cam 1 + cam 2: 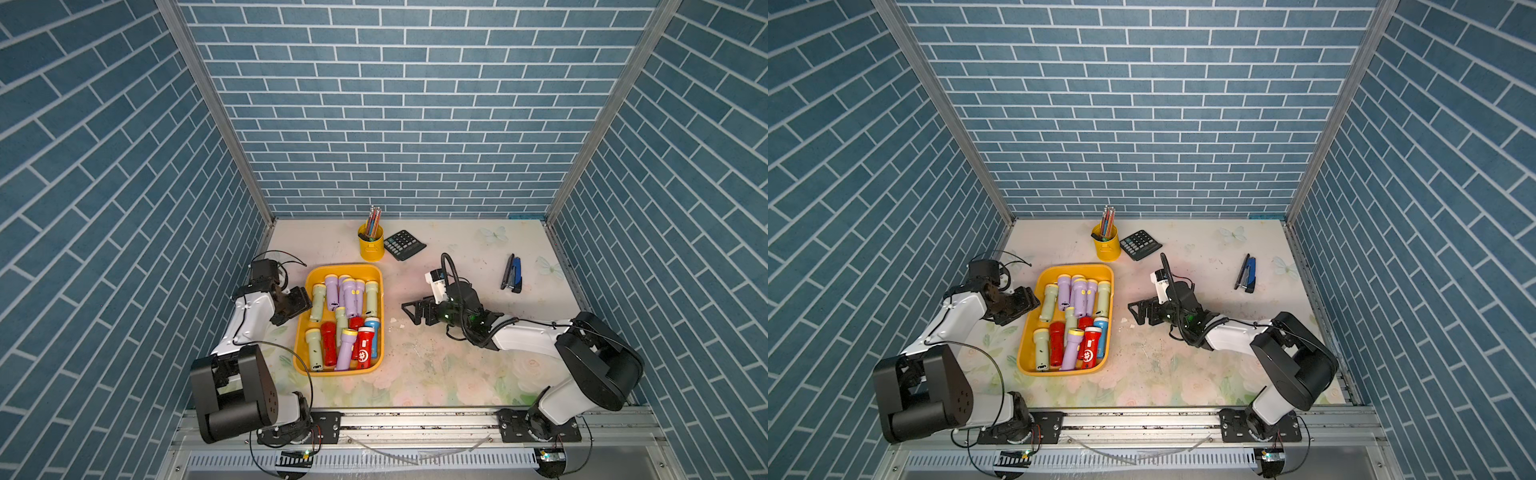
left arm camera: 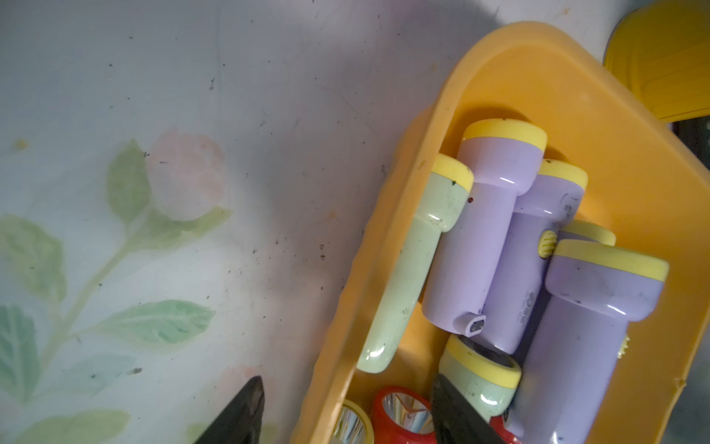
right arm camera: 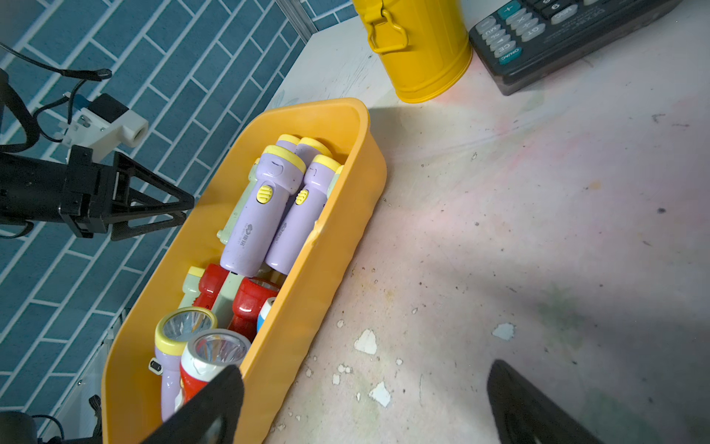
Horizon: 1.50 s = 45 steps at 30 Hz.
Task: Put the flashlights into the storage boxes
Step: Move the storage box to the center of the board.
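— Where do the flashlights (image 1: 345, 316) lie?
— Inside the orange-yellow tray (image 1: 345, 269), in both top views; lilac and pale green ones crowd the far end, some resting on others; red ones, a blue one, a lilac one and more pale green ones fill the near end.
— And the left tool (image 1: 296, 309)?
— Just beside the tray's left long wall, toward its far half; in the left wrist view its fingers (image 2: 246, 411) stand apart, one over the bare surface (image 1: 457, 365), the other over the tray's inside, the wall between them; it grips nothing.
— The right tool (image 1: 409, 313)?
— Out on the surface to the right of the tray, apart from it and pointing toward it; the jaws are spread wide, with only flaking tabletop between them.
— What else stands there?
— A yellow pencil cup (image 1: 370, 247) just behind the tray's far right corner; a black calculator (image 1: 404, 245) just beside the cup; a blue-black stapler (image 1: 512, 274) well off to the right.
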Each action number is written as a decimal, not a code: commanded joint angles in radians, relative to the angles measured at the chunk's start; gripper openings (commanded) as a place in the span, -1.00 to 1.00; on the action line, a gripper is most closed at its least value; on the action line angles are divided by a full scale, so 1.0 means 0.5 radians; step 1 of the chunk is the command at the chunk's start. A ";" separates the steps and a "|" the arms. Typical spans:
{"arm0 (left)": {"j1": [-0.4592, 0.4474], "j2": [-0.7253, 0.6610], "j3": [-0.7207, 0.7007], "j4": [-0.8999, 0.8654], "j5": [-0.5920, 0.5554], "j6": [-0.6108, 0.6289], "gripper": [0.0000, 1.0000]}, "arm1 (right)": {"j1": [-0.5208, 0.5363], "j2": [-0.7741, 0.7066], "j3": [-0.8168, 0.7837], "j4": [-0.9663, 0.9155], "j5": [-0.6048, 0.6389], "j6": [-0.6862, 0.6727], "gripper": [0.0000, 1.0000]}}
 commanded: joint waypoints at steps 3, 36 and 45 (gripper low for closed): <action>0.002 0.055 -0.033 0.041 0.119 -0.021 0.35 | -0.008 0.025 0.022 0.067 0.001 0.005 0.98; -0.829 0.105 -0.094 0.383 0.151 -0.418 0.33 | -0.372 -0.173 -0.237 0.130 -0.014 0.122 0.98; -1.014 0.145 -0.027 0.332 0.067 -0.472 0.35 | -0.505 -0.415 -0.320 -0.087 0.063 0.037 0.98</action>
